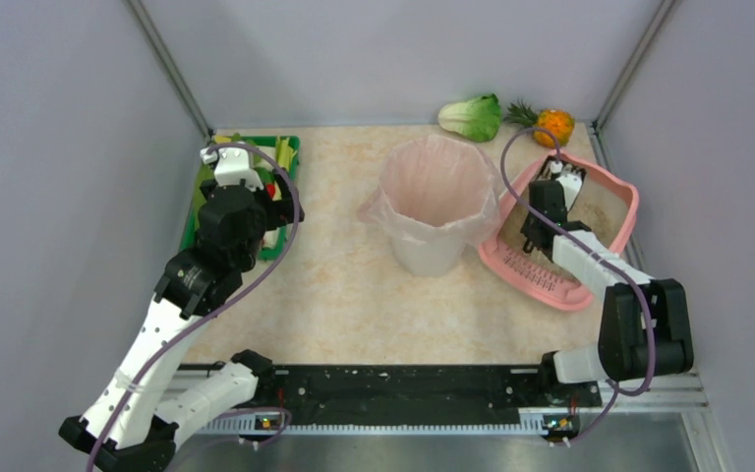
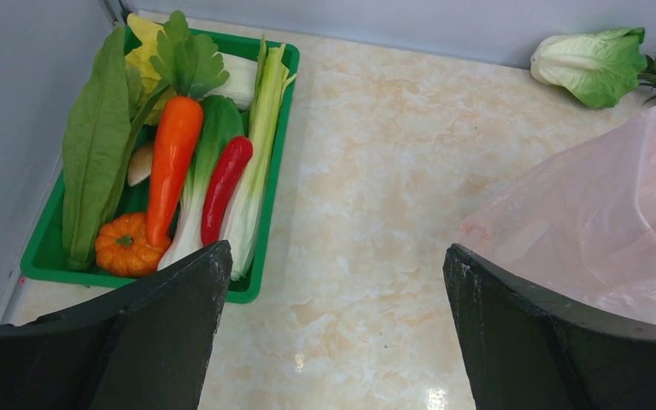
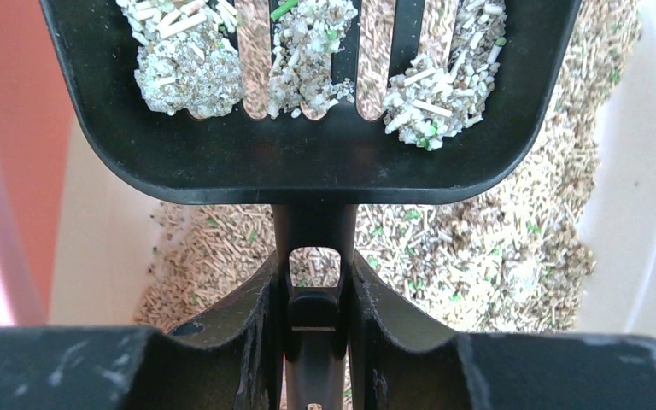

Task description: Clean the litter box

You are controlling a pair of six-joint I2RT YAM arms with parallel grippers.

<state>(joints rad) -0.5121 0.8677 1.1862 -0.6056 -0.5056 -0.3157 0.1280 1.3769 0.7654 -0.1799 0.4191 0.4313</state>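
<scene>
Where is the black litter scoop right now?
In the right wrist view, the black scoop is clamped in the right gripper, over the litter inside the litter box, right of the lined bin.

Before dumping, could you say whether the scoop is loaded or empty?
Loaded: three grey clumps sit on the slotted black scoop.

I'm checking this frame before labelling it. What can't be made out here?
Right wrist view: scoop's front cut off by the top edge.
Top view: right arm hides the scoop and part of the litter box.
Top view: left arm covers most of the green tray.
Left wrist view: bin cut off by the right edge.
</scene>
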